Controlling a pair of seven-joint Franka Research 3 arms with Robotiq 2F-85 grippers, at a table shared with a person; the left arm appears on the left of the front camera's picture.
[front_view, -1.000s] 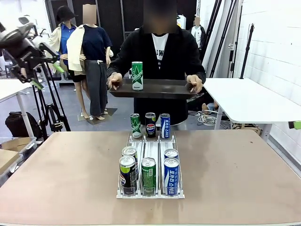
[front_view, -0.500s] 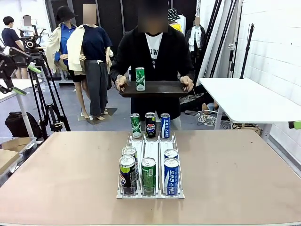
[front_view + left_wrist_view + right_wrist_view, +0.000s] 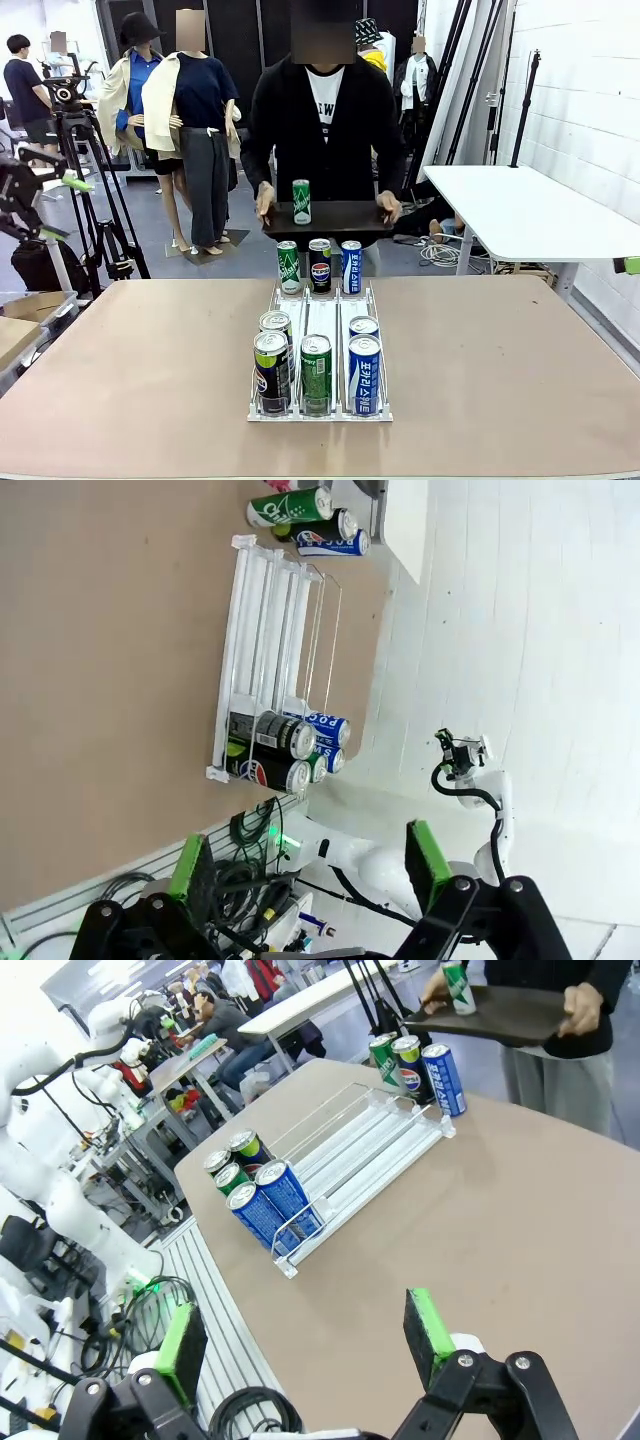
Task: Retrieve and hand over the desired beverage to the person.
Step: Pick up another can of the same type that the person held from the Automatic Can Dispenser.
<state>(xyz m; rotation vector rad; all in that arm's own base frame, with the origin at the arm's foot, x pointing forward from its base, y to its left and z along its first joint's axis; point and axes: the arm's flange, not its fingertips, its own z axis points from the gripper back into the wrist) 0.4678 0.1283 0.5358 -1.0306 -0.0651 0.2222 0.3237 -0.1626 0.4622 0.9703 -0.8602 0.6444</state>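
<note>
Person [image 3: 290,130] stands farther back, holding tray [image 3: 345,213] level so green can [image 3: 301,201] keeps upright; left gripper [image 3: 308,865], right gripper [image 3: 303,1343] gape empty.

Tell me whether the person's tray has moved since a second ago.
Yes. The tray has sunk in the front view, now just above the three far cans, and looks smaller, so likely farther away.

We find the rack [image 3: 322,318] at the middle of the table [image 3: 500,380], its lanes running from our side to the far side. At its near end stand 5 cans [image 3: 316,368]: 2 in the left lane, 1 in the middle, 2 in the right. Just beyond its far end 3 cans [image 3: 320,265] stand in a row. Behind the table the person [image 3: 325,120] holds a tray [image 3: 345,217] with 1 can [image 3: 301,202] on its left part.
</note>
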